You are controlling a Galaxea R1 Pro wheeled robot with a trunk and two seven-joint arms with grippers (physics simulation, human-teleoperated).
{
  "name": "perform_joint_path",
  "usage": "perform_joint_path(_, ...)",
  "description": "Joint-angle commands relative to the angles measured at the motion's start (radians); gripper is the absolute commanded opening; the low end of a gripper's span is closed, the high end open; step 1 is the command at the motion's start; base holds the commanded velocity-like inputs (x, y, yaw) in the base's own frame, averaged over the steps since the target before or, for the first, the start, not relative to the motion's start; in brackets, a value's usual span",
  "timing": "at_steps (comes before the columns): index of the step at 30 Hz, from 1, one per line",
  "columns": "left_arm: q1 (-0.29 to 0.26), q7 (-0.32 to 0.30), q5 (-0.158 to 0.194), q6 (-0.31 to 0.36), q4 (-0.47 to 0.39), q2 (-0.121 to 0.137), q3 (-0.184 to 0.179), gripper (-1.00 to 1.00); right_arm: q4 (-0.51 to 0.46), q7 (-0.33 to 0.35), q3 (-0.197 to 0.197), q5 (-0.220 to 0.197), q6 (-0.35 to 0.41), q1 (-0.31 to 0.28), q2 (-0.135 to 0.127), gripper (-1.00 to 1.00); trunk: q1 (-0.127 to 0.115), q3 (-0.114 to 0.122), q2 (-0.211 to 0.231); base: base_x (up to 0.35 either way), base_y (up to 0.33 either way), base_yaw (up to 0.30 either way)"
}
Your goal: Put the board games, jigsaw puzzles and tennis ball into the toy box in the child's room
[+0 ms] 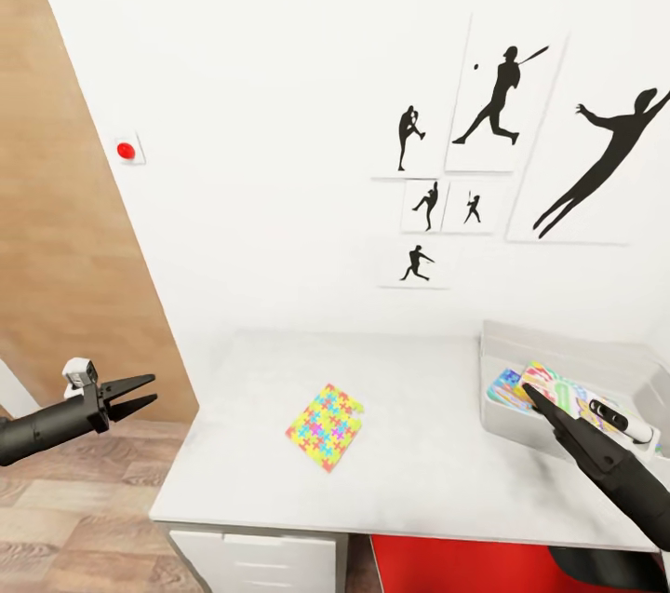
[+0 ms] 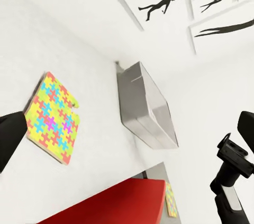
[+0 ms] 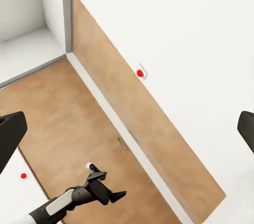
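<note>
One jigsaw puzzle [image 1: 326, 425] lies flat on the pale counter [image 1: 419, 472], near the middle of its top and well apart from the toy box [image 1: 568, 360], which stands at the counter's right end against the white wall. Inside the toy box at least two flat colourful pieces show, a blue-edged one [image 1: 503, 386] and a green, pink and yellow one [image 1: 549, 384] partly overlapping it; whether each is a board game or a puzzle cannot be told, as the right arm covers part of them. The left wrist view gives the same single jigsaw puzzle [image 2: 53, 118] on the counter and the grey toy box [image 2: 148, 108] beyond it. On the wall hang six black baseball-player silhouette pictures [image 1: 498, 100], and one red round button [image 1: 126, 150] sits to their left beside a wooden door [image 1: 56, 230]. The left tool [image 1: 140, 395] hangs off the counter's left end over the wood-plank floor [image 1: 84, 509], its two fingers a little apart and holding nothing. The right tool [image 1: 532, 393] is in front of the toy box, outside it, pointing left towards the wall and the wooden door; its fingers are wide apart and holding nothing. One white drawer unit [image 1: 251, 560] stands beneath the counter.
</note>
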Motion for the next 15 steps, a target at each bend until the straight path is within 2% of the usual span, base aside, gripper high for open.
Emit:
perform_joint_path(1,-0.001,-0.004,-0.001,0.002,0.000,0.000,0.000,1.00,0.000,0.003,0.000,-0.001,0.011,-0.001,0.000,1.00,0.001,0.000,-0.002,0.068,0.000,0.000)
perform_joint_path(15,-0.001,-0.005,-0.001,-0.002,0.000,0.000,0.000,1.00,0.001,0.003,-0.001,0.000,0.011,-0.001,-0.002,1.00,0.001,0.023,-0.002,0.014,0.065,0.000)
